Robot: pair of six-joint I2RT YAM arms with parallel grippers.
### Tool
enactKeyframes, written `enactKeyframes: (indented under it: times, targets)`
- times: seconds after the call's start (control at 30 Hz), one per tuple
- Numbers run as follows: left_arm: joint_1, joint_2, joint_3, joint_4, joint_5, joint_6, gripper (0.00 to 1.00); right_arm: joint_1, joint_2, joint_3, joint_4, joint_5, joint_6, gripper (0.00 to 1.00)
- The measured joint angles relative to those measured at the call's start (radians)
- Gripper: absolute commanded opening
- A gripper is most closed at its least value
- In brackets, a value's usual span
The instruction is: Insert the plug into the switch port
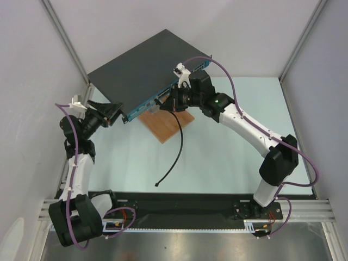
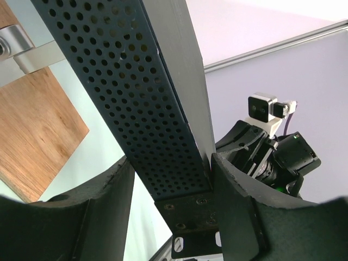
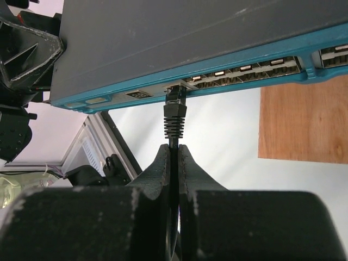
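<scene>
Closest to us, our right pincer point(image 3: 174, 155) is pinched fully shut on the thin black cable point(image 1: 180, 142), just behind the plug point(image 3: 175, 115). Its ribbed rubber boot looks stiff and grippy and the cable limp, so we judge that a hold close behind the boot makes the light tip steerable. Directly ahead of the pincer, the tip meets the switch port point(image 3: 177, 87) in the teal strip point(image 3: 81, 101); how deep, we cannot tell. Beyond, our left pincer point(image 2: 171, 160), half spread, seems clamped on the switch point(image 2: 125, 81) at its perforated metal end, near the wooden board point(image 2: 32, 125).
</scene>
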Motion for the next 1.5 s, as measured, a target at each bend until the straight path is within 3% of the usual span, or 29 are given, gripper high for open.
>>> enactKeyframes:
  times: [1.2,1.5]
  targets:
    - [-0.002,0.005,0.018,-0.025,-0.021,0.021,0.01,-0.026,0.122,0.223,-0.209,-0.114,0.004,0.00]
    - [-0.002,0.006,0.020,-0.033,-0.020,0.032,0.00,-0.026,0.122,0.184,-0.185,-0.114,-0.011,0.00]
